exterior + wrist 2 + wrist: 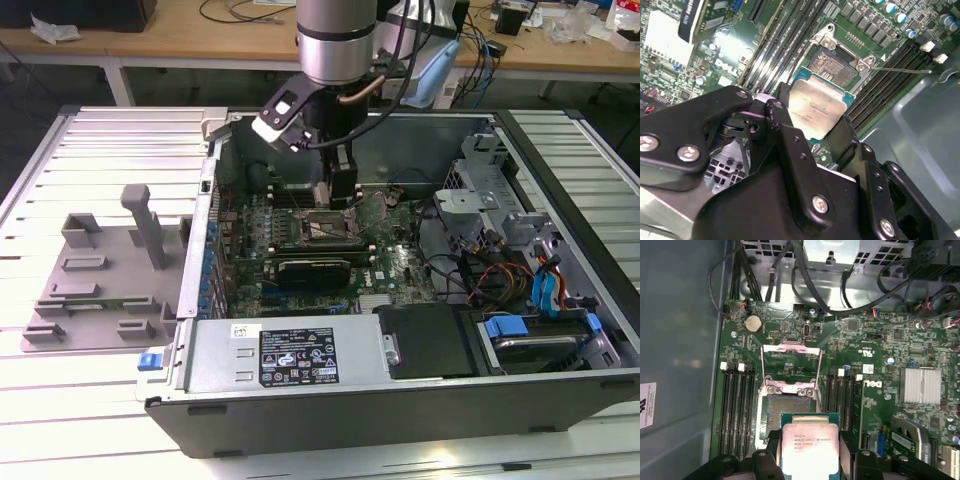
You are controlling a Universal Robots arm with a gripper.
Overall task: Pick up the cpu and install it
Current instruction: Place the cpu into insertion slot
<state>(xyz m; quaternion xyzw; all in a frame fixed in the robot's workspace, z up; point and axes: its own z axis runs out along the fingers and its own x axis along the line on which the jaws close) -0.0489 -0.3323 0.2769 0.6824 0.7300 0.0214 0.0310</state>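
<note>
The cpu [817, 110] [810, 447], a flat square chip with a silver top, sits clamped by its edges between my black fingers [782, 122]. My gripper [815, 131] [810, 456] is shut on it. In both wrist views the chip hovers just beside and slightly over the open motherboard socket [832, 67] [787, 410], whose metal load frame [790, 365] is flipped up. In the exterior view my gripper [336, 192] reaches down into the open computer case, right above the socket [325, 228].
Memory slots [735, 410] flank the socket on both sides. A finned heatsink [921, 385] and black cables [840, 305] lie nearby. The case wall [205, 250], drive cage [480, 190] and power supply [290, 355] ring the board. A grey fixture [100, 270] rests at the exterior view's left.
</note>
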